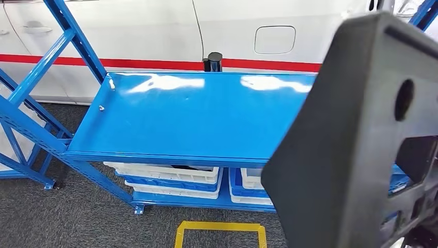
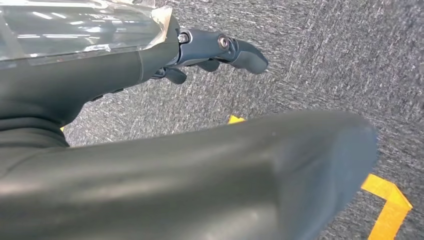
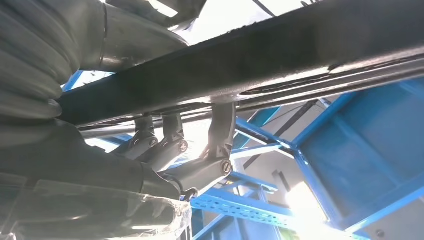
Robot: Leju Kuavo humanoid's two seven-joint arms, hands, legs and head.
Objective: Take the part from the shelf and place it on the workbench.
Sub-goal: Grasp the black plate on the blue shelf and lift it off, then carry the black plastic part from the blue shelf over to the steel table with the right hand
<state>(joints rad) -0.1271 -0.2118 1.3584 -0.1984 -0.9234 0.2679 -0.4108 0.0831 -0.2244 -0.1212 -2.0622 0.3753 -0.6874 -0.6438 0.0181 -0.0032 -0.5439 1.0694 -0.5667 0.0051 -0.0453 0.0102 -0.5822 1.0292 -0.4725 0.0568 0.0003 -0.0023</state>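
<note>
The part point(image 1: 356, 139) is a large black moulded panel with a round hole and cut-outs. It is raised close to my head camera on the right, in front of the right end of the blue shelf point(image 1: 191, 116). In the right wrist view my right hand point(image 3: 170, 157) grips the part point(image 3: 300, 55), its fingers point(image 3: 220, 135) hooked over the part's dark edge. My left hand point(image 2: 165, 65) hangs over grey carpet with its fingers point(image 2: 235, 50) stretched out and nothing in it.
The blue shelf top is bare and glossy. White and blue bins point(image 1: 170, 178) sit on the lower level. A yellow tape square point(image 1: 219, 232) marks the carpet in front. A white car body point(image 1: 155, 31) with a red stripe stands behind the rack.
</note>
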